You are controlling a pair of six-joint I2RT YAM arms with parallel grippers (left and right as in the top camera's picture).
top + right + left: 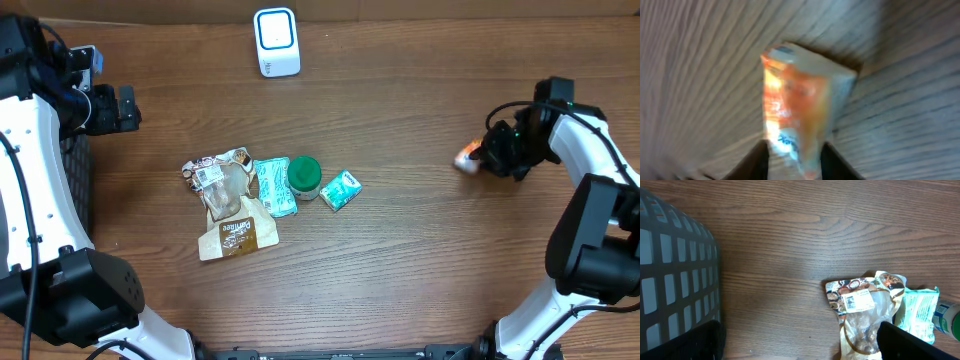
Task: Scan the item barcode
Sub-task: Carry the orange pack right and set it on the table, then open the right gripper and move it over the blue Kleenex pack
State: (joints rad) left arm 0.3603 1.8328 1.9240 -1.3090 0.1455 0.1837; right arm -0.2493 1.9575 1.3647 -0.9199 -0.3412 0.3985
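A small orange and white packet [467, 157] lies on the wooden table at the right, blurred in the right wrist view [800, 110]. My right gripper [485, 158] sits low over it, and in the wrist view [792, 150] its jaws are slightly parted with one finger on each side of the packet's near end. The white scanner [276, 42] with a blue ring stands at the back centre. My left gripper [125, 108] hovers at the far left, wide open [797, 337] with nothing between its fingers.
A pile lies mid-table: a brown snack bag [228, 205] [865, 310], a teal packet [272, 186], a green-lidded jar [304, 175] and a small green packet [340, 190]. A black basket [675, 270] stands at the left edge.
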